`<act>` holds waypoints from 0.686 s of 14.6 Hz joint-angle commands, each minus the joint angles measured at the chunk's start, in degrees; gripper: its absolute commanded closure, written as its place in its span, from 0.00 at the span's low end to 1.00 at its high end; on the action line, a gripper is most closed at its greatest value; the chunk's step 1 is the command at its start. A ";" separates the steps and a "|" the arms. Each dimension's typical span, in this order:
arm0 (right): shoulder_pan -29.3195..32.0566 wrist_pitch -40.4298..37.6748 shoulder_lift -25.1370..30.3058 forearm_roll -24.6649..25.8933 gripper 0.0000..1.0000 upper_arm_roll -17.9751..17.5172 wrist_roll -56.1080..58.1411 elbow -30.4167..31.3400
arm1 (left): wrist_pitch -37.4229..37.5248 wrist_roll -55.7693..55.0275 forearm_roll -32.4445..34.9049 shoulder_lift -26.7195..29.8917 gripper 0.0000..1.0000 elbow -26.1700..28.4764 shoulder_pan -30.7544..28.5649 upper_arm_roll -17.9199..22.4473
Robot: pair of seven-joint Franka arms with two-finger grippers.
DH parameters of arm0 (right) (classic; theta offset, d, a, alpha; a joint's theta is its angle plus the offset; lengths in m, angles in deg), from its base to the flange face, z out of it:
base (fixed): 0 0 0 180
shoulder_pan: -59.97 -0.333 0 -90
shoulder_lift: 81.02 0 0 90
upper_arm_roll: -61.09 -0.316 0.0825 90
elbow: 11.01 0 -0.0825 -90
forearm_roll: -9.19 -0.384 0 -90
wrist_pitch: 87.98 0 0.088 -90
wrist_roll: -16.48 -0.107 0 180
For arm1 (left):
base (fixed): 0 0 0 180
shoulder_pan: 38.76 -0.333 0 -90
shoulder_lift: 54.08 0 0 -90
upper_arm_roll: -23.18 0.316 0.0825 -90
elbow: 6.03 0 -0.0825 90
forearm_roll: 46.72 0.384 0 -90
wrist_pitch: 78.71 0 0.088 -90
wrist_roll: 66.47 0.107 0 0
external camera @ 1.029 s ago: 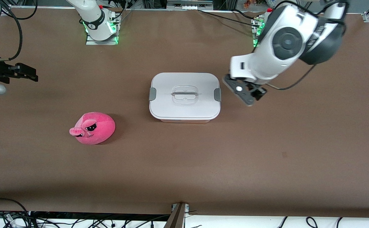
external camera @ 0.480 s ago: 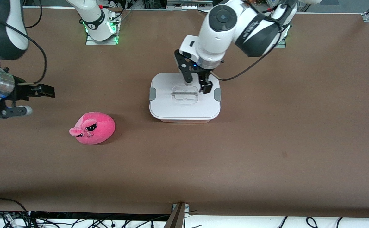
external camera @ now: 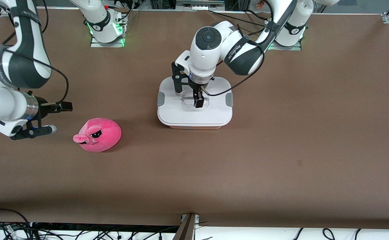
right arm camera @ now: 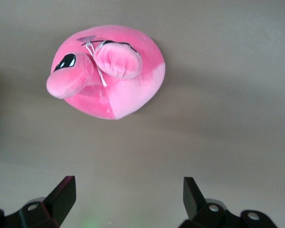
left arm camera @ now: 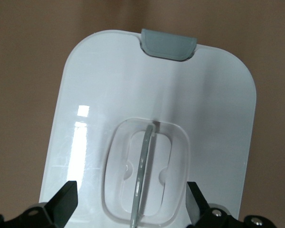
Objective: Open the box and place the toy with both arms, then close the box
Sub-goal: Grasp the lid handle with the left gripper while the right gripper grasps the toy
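The box (external camera: 214, 111) stands mid-table with its white lid (left arm camera: 99, 85) on, a grey clip (external camera: 160, 99) at each end. My left gripper (external camera: 189, 95) is open just over the lid, its fingers straddling the clear central handle (left arm camera: 145, 161) without touching it; it also shows in the left wrist view (left arm camera: 130, 202). The pink plush toy (external camera: 97, 135) lies on the table toward the right arm's end, nearer the front camera than the box. My right gripper (external camera: 57, 117) is open and empty, high above the table, well above the level of the toy (right arm camera: 109, 71); it also shows in the right wrist view (right arm camera: 128, 194).
The brown table (external camera: 281, 150) holds only the box and the toy. The arm bases (external camera: 106, 28) stand along the table's back edge. Cables hang past the front edge (external camera: 187, 220).
My left gripper has swung in from beside the box and come down over the lid's handle. My right gripper has moved toward the toy. Box and toy have not moved.
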 commanded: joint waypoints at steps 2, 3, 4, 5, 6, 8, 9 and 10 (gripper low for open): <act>0.21 4.90 -2.76 -1.85 0.00 -0.06 5.64 2.38 | 0.48 3.50 1.16 -2.49 0.07 -1.87 0.22 0.41; 0.04 6.83 -2.76 -1.85 0.00 -0.07 5.90 3.88 | 0.48 3.86 1.25 -3.02 0.16 -1.87 0.66 0.49; 0.04 8.68 -2.76 -1.93 0.00 -0.07 6.69 5.20 | 0.40 3.95 1.33 -3.11 0.27 -1.87 0.66 0.50; 0.04 10.61 -2.76 -1.94 0.00 -0.50 8.52 6.34 | 0.39 3.78 1.16 -3.20 0.44 -1.79 0.57 0.41; 0.04 12.98 -2.68 -2.46 0.00 -0.68 10.02 7.92 | 0.39 3.34 0.64 -3.38 0.55 -1.79 0.49 0.41; 0.12 16.76 -2.50 -5.70 0.00 -0.68 11.35 10.38 | 0.39 3.25 0.63 -3.55 0.90 -1.79 0.66 0.41; 0.12 18.96 -2.41 -6.50 0.00 -0.68 12.22 11.44 | 0.39 3.25 0.72 -3.55 1.00 -1.79 0.66 0.41; 0.04 21.07 -2.32 -6.51 0.00 -0.68 12.41 12.41 | 0.39 3.25 0.81 -3.47 1.00 -1.79 0.66 0.41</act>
